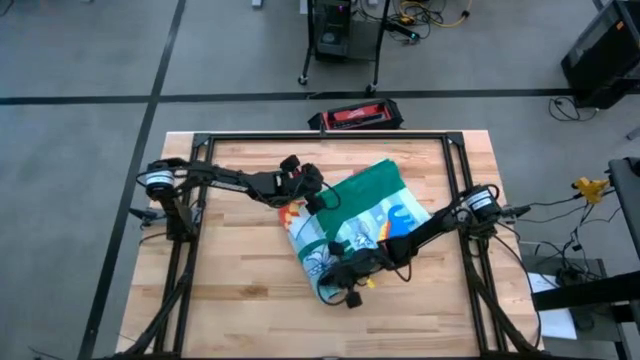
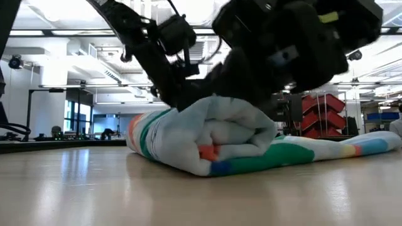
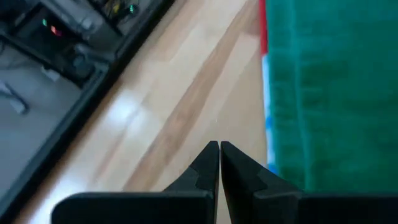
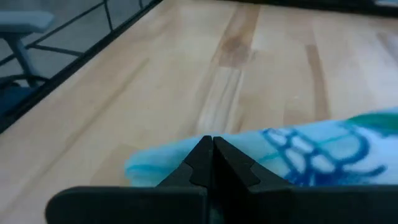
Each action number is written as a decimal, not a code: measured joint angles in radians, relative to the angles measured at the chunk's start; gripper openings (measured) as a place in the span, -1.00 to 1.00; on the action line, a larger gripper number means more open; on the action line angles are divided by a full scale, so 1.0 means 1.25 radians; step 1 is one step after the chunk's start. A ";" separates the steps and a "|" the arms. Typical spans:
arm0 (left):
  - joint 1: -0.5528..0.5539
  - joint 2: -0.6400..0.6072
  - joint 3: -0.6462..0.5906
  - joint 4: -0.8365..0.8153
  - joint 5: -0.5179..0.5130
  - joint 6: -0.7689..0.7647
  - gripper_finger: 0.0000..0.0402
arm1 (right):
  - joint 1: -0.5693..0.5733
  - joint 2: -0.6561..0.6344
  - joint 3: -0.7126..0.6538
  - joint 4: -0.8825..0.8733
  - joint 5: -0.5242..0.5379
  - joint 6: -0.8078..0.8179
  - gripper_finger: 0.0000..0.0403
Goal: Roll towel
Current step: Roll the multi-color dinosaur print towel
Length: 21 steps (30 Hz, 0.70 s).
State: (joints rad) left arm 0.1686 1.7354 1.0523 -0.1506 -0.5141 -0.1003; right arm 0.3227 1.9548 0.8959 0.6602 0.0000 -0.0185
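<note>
1. The left arm reaches from the tabletop's (image 1: 240, 280) left edge toward the middle. The left gripper (image 1: 318, 198) sits at the towel's (image 1: 375, 205) left side, by the green edge. In the left wrist view its fingers (image 3: 211, 163) are pressed together with nothing between them, beside the green cloth and over bare wood.
2. The towel lies slightly right of centre, set diagonally. Its left side is rolled into a thick bundle (image 2: 207, 141); the green back lies flat toward the far side, with the printed striped face showing between.
3. The right arm comes in from the right edge across the towel. The right gripper (image 1: 350, 272) is at the roll's near end, fingers (image 4: 211, 158) fully closed and holding nothing, tips just at the pale blue printed cloth.
4. A red-and-black case (image 1: 357, 116) rests on the floor beyond the far edge.
</note>
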 joint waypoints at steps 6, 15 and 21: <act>-0.039 -0.144 0.000 -0.091 0.056 -0.048 -1.00 | -0.010 -0.078 0.001 -0.064 -0.008 -0.078 -1.00; -0.155 -0.209 -0.080 -0.203 -0.020 -0.328 -1.00 | -0.074 -0.086 -0.036 -0.057 -0.185 -0.150 -1.00; -0.171 -0.147 -0.218 0.038 -0.050 -0.339 -1.00 | -0.045 -0.039 -0.035 0.021 -0.278 -0.113 -1.00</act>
State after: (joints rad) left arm -0.0452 1.5517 0.7802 -0.1027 -0.5767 -0.5241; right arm 0.2669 1.9054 0.8516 0.6863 -0.3480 -0.1596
